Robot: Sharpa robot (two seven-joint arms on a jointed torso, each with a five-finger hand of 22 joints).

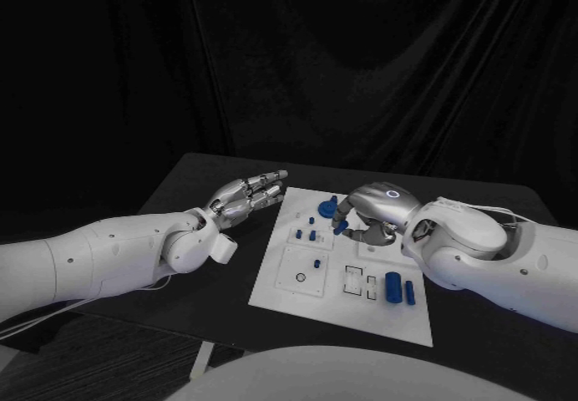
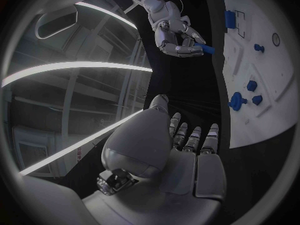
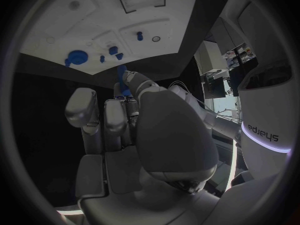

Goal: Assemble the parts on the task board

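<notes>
Blue peg (image 1: 341, 225) pinched in right hand (image 1: 367, 219), hovering over white board (image 1: 343, 313) w/ open slots toward 7 o'clock, left hand (image 1: 247, 198) flat, empty, at board's 9 o'clock edge.

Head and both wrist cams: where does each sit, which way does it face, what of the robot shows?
Head view: on the robot's head, looking down at the task board; both arms, left hand, right hand.
Left wrist view: behind the left hand, fingers apart, facing the board edge.
Right wrist view: behind the right hand, facing the board.
Shared: all show the board and the blue part the right hand pinches.
</notes>
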